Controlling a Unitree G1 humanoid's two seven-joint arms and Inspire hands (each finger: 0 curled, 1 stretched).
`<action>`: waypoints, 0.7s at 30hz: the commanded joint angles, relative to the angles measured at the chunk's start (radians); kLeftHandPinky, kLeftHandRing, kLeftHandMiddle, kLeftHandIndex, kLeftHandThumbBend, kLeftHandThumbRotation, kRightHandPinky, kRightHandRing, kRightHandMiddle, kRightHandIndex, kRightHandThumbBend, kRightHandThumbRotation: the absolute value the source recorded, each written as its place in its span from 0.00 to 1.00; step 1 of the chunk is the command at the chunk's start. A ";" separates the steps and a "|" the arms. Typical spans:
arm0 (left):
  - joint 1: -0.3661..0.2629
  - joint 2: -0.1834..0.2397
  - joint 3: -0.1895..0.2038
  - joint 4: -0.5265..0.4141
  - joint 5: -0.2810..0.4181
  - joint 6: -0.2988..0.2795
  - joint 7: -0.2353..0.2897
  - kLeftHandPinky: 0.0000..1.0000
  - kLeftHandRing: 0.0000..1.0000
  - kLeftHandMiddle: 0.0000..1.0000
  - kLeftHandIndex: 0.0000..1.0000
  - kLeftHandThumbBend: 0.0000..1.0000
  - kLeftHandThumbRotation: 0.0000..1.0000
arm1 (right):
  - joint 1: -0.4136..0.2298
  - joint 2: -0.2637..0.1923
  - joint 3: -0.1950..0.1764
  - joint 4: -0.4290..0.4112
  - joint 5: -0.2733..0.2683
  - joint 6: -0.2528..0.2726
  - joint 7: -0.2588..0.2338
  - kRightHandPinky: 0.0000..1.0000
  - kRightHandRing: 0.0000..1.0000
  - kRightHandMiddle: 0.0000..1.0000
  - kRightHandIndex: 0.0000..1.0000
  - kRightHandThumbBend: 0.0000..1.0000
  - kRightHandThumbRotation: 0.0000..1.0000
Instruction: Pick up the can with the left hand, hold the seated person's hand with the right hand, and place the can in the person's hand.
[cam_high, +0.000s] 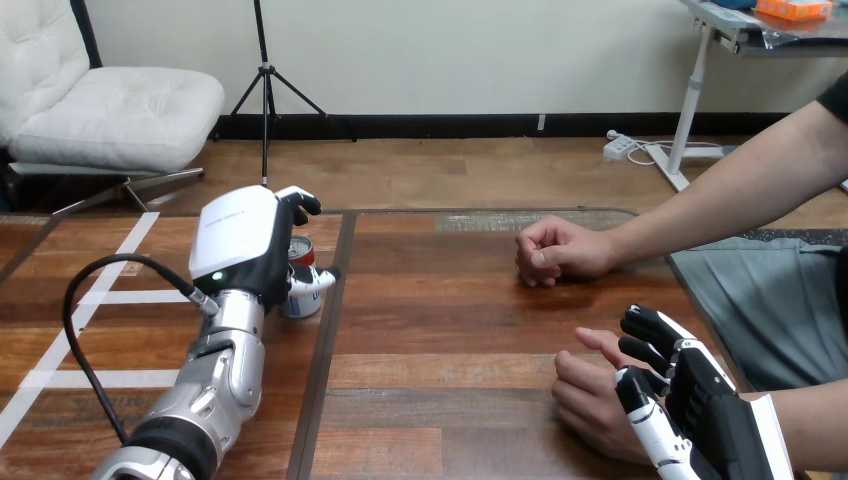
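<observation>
A small can with a red top and a white and blue body stands at the table's left-middle. My left hand is around it from the left and above, with fingers curled over the far side and the thumb at the near side. I cannot tell whether the can is off the table. At the lower right my right hand is held up beside the person's hand, which rests loosely curled on the table. My right hand's fingers are mostly open and do not grip it.
The person's other hand rests as a fist on the table at the right-middle, its forearm running off to the upper right. A dark seam splits the wooden table. White tape lines mark its left part.
</observation>
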 joint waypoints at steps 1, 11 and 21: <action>-0.025 -0.007 0.014 0.010 -0.011 -0.017 0.032 0.56 0.61 0.64 0.64 0.67 0.00 | -0.037 0.002 0.007 -0.017 -0.004 -0.020 0.001 0.76 0.83 0.85 0.83 0.53 0.61; -0.030 -0.003 0.014 0.007 -0.017 -0.013 0.024 0.53 0.59 0.63 0.62 0.67 0.00 | -0.034 0.004 0.009 -0.024 -0.007 -0.015 0.000 0.76 0.83 0.85 0.83 0.53 0.62; -0.028 0.003 0.009 0.003 -0.011 -0.017 0.024 0.52 0.58 0.62 0.61 0.69 0.00 | -0.033 0.008 0.011 -0.032 -0.005 -0.008 -0.002 0.76 0.82 0.85 0.83 0.54 0.62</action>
